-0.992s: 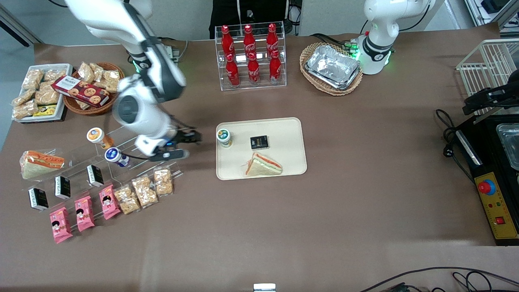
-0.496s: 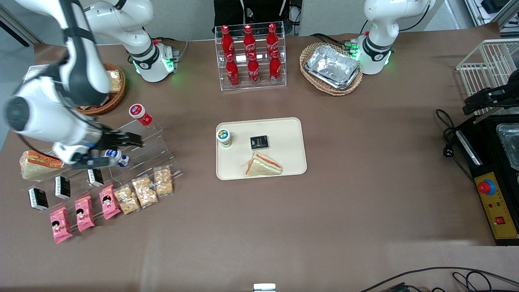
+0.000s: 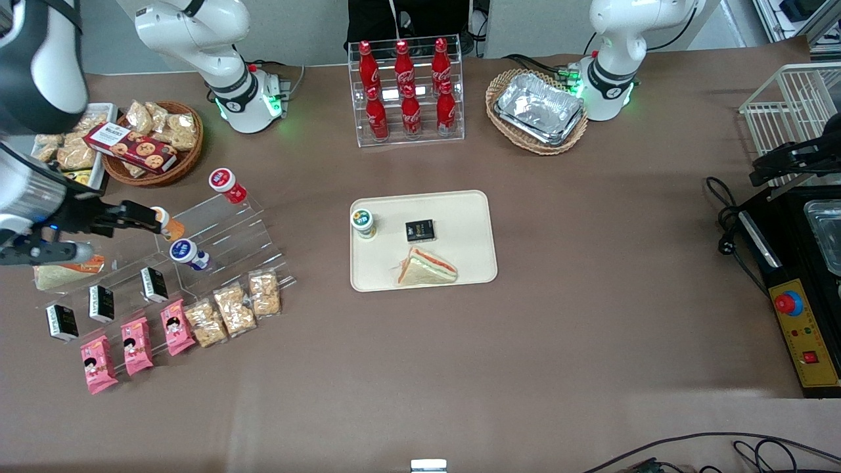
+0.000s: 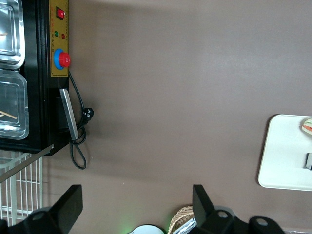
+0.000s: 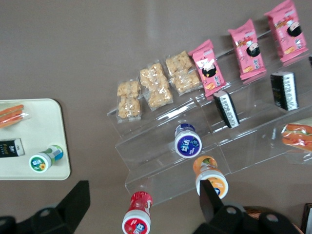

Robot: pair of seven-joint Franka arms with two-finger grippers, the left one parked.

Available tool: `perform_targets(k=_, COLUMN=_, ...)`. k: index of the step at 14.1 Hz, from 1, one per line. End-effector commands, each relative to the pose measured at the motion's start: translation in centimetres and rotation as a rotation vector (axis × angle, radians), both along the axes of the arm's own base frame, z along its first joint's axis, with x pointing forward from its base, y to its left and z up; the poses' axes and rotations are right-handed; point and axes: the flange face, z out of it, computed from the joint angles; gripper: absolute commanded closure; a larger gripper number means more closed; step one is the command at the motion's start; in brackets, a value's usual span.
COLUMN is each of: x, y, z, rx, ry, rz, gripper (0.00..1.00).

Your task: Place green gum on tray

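**Right arm drawn back to the table's end; green gum standing on the tray**

Since the earlier frames, the working arm has been raised and pulled farther toward its own end of the table, and the gripper [image 3: 98, 233] is now held above the clear acrylic stepped display rack [image 3: 223, 243]. Its two dark fingers are spread apart with nothing held between them; in the wrist view the fingertips [image 5: 207, 197] are seen wide apart, and one of them overlaps the orange-lidded bottle [image 5: 211, 178] below.

The green gum [image 3: 363, 223] is stood upright on the tray [image 3: 473, 249], close to the tray's edge nearest the working arm. It has not shifted across the three front pictures. On the same tray a small black packet [image 3: 420, 230] is laid just beside the gum, and a wrapped triangular sandwich [image 3: 426, 268] is placed nearer to the front camera than both. In the wrist view the gum [image 5: 45, 160] is seen by its white lid with the green ring, near a rounded corner of the tray [image 5: 34, 126].

On the rack, a blue-lidded bottle [image 3: 186, 252] and a red-lidded bottle [image 3: 226, 183] are seen, the red one farther from the front camera. Pink snack packets [image 3: 136, 345] and clear bags of crackers [image 3: 233, 309] are lined along the rack's lowest step, nearest the front camera. The gum and tray are well apart from the gripper.
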Motion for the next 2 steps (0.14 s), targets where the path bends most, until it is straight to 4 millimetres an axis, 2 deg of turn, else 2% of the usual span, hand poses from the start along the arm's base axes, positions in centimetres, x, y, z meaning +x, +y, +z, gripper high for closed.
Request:
perform_targets(k=1, x=0.89, y=-0.95, z=2.70, rx=-0.027, ry=-0.021, rz=-0.011, gripper=0.00)
perform_targets(k=2, x=0.93, y=-0.95, z=3.39, rx=-0.029, ry=-0.033, rz=-0.010, gripper=0.00)
